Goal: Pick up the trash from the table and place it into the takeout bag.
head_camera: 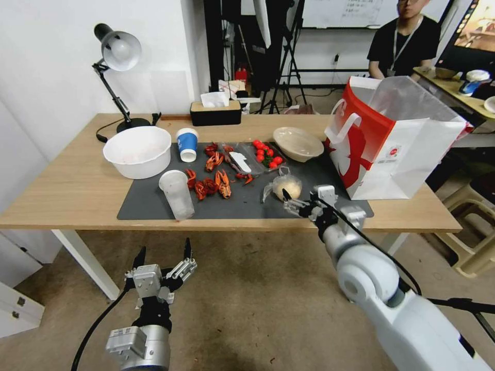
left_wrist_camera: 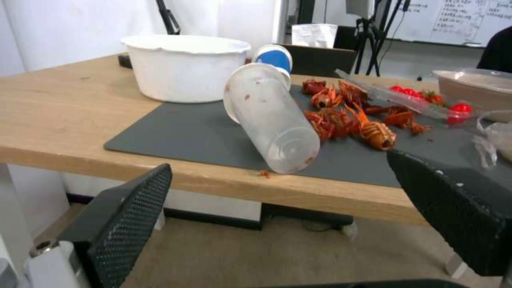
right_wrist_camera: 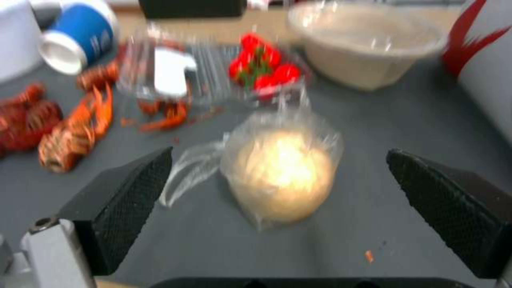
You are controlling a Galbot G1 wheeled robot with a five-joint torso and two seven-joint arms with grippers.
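Nearest, below the worktop's front edge and over the carpet, the left hand (head_camera: 164, 256) hangs with its two fingers spread wide and nothing between them. The right hand (head_camera: 290, 201) reaches over the front edge of the dark grey mat (head_camera: 149, 202), its fingers wide apart and empty, one on either side of the one clear bag with a pale bun (head_camera: 285, 186), not touching it. That bag sits near the mat's front edge, right of centre, its twisted loose end trailing toward the worktop's left end. At the mat's front left one clear plastic cup (head_camera: 177, 194) lies tipped, its long axis running front to back, base toward the front edge and open mouth toward the rear. Behind it are several red crayfish shells (head_camera: 211, 183), a flat clear tray (head_camera: 242, 159) with red tomatoes (head_camera: 266, 153), and one blue-and-white paper cup (head_camera: 187, 145) lying with its base toward the front. One white tub (head_camera: 137, 151) stands on the mat's rear left corner; one shallow beige bowl (head_camera: 298, 144) sits at the rear right. The takeout bag (head_camera: 393, 139) stands open at the worktop's (head_camera: 62, 190) right end, tilted, its base overlapping the mat's right edge. Bare wood lies open at the left end.
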